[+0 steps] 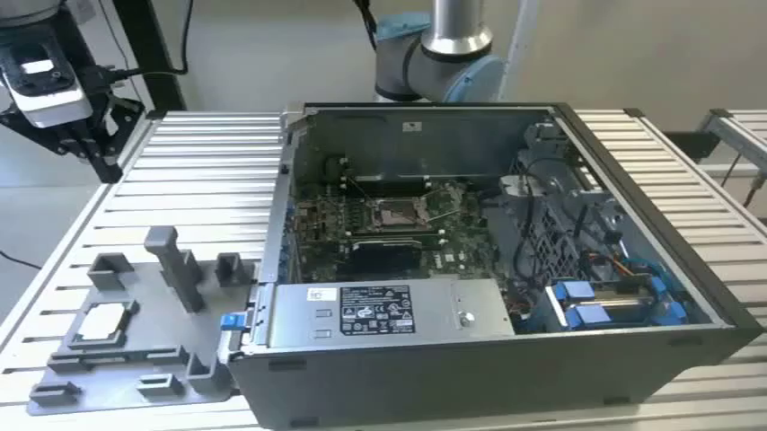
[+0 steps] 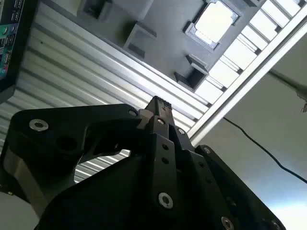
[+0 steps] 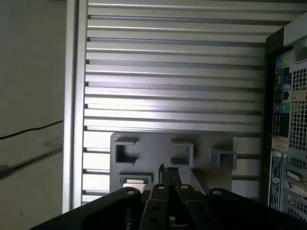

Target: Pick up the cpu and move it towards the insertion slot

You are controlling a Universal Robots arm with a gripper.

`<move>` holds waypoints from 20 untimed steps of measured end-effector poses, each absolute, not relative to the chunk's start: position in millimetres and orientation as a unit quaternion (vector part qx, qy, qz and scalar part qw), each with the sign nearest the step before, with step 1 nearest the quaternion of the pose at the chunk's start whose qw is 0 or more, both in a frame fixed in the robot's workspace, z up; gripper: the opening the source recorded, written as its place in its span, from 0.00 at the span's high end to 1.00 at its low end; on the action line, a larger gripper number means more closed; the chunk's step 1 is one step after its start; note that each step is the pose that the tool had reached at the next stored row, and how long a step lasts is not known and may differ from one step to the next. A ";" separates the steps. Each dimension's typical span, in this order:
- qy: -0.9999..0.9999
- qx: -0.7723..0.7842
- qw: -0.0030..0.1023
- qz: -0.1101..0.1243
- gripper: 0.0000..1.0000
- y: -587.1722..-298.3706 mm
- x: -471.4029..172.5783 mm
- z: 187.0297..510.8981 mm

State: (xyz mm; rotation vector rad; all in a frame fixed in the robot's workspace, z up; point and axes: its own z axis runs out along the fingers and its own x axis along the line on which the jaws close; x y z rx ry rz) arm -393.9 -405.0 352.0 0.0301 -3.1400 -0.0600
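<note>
The cpu lies flat, silvery face up, in a pocket of the grey tray at the exterior view's lower left. It also shows as a bright square, the cpu, in the second wrist view, and as the cpu's edge in the first wrist view, partly behind the fingers. The insertion slot is a metal-framed square on the green board inside the open computer case. My black gripper hangs shut and holding nothing above the table's far left corner, well away from the cpu. Its fingertips are pressed together.
Upright grey blocks stand on the tray between the cpu and the case. The case wall borders the ribbed aluminium table. The arm's base rises behind the case. A black cable runs across the floor beside the table edge.
</note>
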 end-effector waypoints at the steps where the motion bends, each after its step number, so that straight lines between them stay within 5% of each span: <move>1: -1.000 0.010 0.000 -0.019 1.00 -405.0 -393.9 352.0; 20: -1.000 0.010 0.000 -0.019 1.00 -417.7 -401.9 351.2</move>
